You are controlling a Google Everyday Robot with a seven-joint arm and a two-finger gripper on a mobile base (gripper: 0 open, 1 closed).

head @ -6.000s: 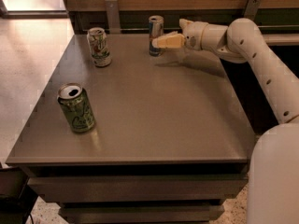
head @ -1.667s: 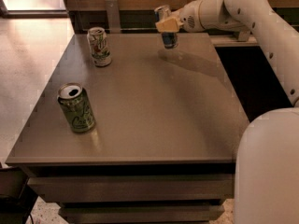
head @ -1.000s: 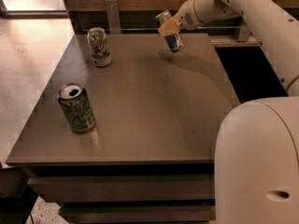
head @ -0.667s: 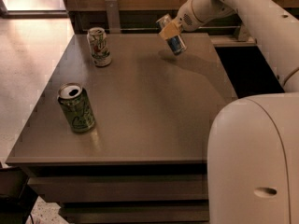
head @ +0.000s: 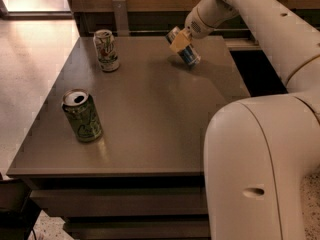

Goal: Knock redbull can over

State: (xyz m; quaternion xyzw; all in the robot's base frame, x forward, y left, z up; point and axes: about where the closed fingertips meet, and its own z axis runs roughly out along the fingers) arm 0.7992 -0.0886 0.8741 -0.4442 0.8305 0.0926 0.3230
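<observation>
The redbull can (head: pixel 186 49), slim and blue-and-silver, is at the far right of the grey table (head: pixel 150 109). It leans steeply with its silver top pointing back-left and its base toward the front right. My gripper (head: pixel 180 41), with tan fingertips, is right against the can's upper half, coming from the white arm (head: pixel 235 4) that reaches in from the right.
A white-and-green can (head: pixel 106 50) stands upright at the far left of the table. A wider green can (head: pixel 82 115) with pale scrawls stands upright at the near left. My white robot body (head: pixel 260 169) fills the lower right. A dark gap lies off the table's right edge.
The redbull can stood upright six seconds ago; it has tipped further over, top back-left. The gripper and arm swung with it, and the robot body moved in at the right.
</observation>
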